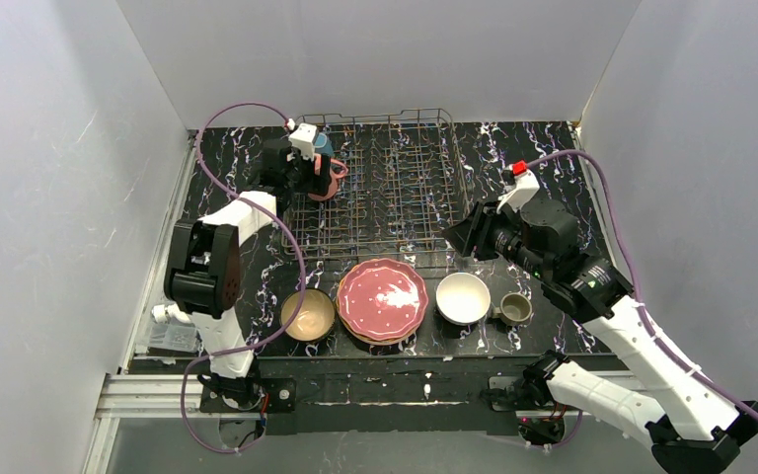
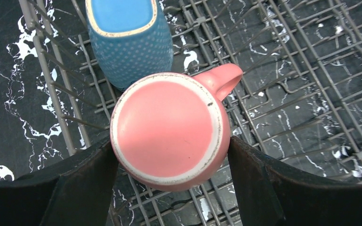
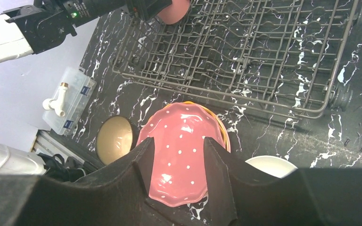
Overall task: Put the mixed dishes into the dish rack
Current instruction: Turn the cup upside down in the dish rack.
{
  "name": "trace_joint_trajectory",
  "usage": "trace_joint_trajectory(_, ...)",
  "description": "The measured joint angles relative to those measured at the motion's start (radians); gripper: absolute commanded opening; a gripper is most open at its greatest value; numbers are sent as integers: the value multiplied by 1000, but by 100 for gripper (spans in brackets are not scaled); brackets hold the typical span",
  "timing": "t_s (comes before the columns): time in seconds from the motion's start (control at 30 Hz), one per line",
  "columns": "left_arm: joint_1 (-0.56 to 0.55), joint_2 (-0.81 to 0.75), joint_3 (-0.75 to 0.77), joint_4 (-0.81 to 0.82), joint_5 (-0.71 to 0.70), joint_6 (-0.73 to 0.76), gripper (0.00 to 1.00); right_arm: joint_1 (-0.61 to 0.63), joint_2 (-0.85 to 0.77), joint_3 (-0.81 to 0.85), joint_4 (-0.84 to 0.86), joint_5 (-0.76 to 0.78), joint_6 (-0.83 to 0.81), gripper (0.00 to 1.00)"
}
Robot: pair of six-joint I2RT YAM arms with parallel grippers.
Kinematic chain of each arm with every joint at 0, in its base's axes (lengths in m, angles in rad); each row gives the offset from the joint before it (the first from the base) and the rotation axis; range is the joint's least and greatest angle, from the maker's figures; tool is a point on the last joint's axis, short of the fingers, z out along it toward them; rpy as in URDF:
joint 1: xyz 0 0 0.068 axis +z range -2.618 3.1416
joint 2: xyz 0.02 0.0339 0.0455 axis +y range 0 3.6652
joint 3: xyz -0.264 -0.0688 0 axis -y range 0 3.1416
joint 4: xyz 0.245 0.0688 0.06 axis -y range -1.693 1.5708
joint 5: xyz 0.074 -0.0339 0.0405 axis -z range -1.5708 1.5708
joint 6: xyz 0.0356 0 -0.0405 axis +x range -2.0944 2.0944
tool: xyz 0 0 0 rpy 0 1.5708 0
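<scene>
left end effector [image 2: 169,157]: clamped on upturned pink mug [image 2: 167,127], in dish rack [image 1: 395,188], upper left
right end effector [image 3: 178,160]: fingers apart, holding nothing, right of centre

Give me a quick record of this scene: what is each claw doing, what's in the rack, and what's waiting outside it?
Left gripper: closed on the upside-down pink mug, at the dish rack's left rear corner
Right gripper: open, empty, above the dish rack's front right corner
In rack: teal mug
Outside rack: pink plate topping a stack, tan bowl, white bowl, olive-grey mug
</scene>
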Motion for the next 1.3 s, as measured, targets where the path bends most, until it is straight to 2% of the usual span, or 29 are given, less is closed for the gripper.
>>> trace_joint_trajectory(0.37,-2,82,29,-10,-56,43,0,0,27,0,1,8,-19,54)
trace_joint_trajectory(0.67,-3,114,64,-9,-66,52,0,0,27,-1,1,12,-23,61)
trace_joint_trajectory(0.8,-3,114,64,-8,-80,60,13,0,29,-7,2,12,-23,67)
trace_joint_trajectory(1.0,-3,114,64,-8,-83,64,40,0,35,-7,2,12,-23,73)
trace_joint_trajectory(1.2,-3,114,64,-9,-83,64,55,0,38,-7,2,12,-23,77)
trace_joint_trajectory(1.3,-3,114,64,-8,-84,64,68,0,39,-7,2,12,-23,79)
